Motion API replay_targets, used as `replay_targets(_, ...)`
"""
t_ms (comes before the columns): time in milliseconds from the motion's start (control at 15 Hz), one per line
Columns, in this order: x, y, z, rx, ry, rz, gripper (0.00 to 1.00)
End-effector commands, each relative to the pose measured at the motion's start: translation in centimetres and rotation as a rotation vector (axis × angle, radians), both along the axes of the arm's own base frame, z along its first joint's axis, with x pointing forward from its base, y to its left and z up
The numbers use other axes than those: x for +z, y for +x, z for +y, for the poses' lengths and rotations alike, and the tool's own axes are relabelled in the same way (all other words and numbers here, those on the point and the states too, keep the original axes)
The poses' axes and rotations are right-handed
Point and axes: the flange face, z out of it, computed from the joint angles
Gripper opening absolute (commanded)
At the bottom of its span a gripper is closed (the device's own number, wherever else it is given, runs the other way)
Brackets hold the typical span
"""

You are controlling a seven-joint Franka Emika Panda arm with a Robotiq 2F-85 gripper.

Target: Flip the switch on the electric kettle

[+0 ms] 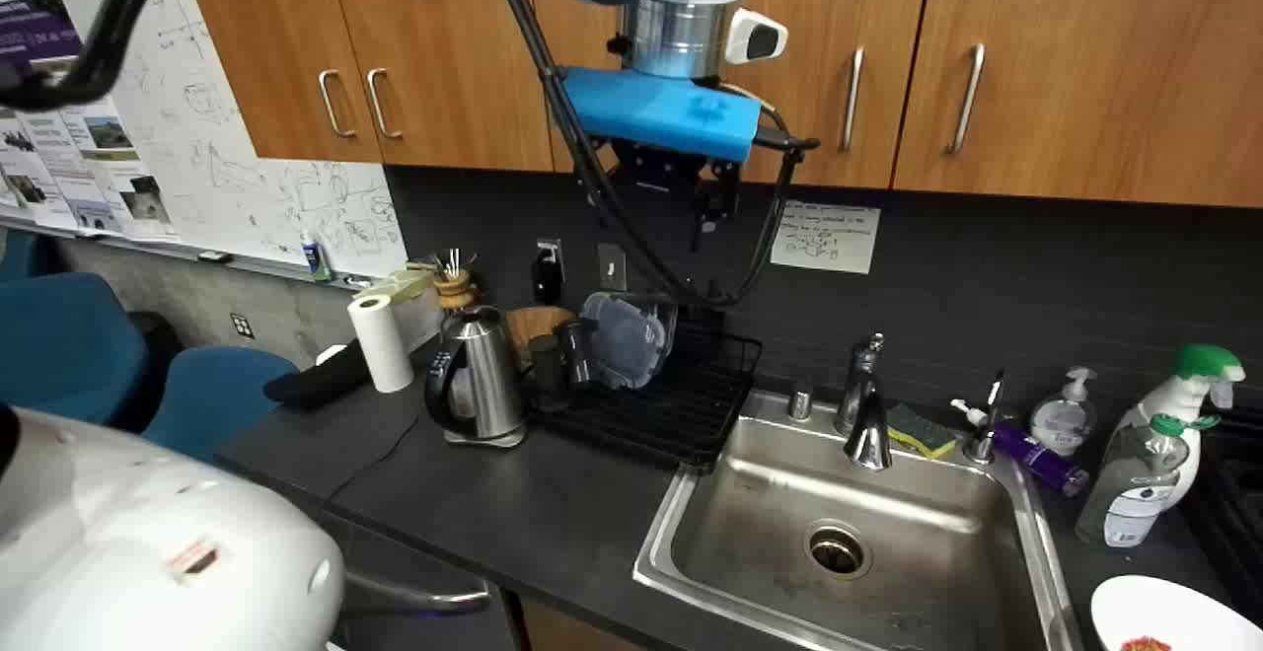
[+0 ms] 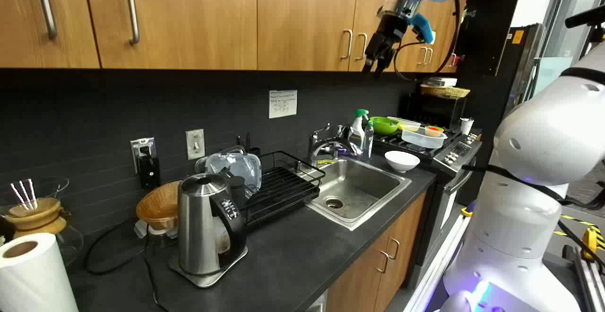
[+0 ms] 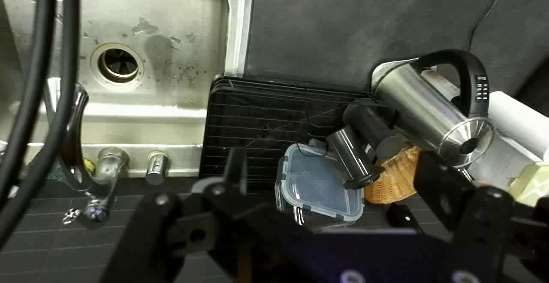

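Note:
The electric kettle (image 2: 198,227), a shiny steel jug with a black handle, stands upright on its base on the dark counter, in both exterior views. Small marked buttons (image 2: 230,209) line the top of its handle; which of them is the switch I cannot tell. In the wrist view the kettle (image 3: 424,103) lies toward the right, beyond the right finger (image 3: 437,184). High above the dish rack, near the upper cabinets, my gripper (image 2: 373,69) points down, well apart from the kettle. Its jaws are spread wide in the wrist view, with nothing held between them.
A black dish rack (image 2: 283,191) with a clear container (image 3: 321,180) and dark cylinders adjoins the kettle. Close by are a wicker basket (image 2: 160,203), a white paper roll (image 1: 381,345) and a power cord (image 2: 113,229). The sink (image 1: 710,533) and faucet (image 1: 866,414) lie farther along.

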Motion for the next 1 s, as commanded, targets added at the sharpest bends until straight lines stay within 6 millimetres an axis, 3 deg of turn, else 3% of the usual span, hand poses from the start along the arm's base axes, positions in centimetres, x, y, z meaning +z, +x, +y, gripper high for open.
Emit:
replay_targets(0,0.07,0.02,-0.02,0.000,0.001,0.001,1.00)
replay_targets(933,-0.04,0.07,0.81,-0.021,-0.024,0.006,1.00)
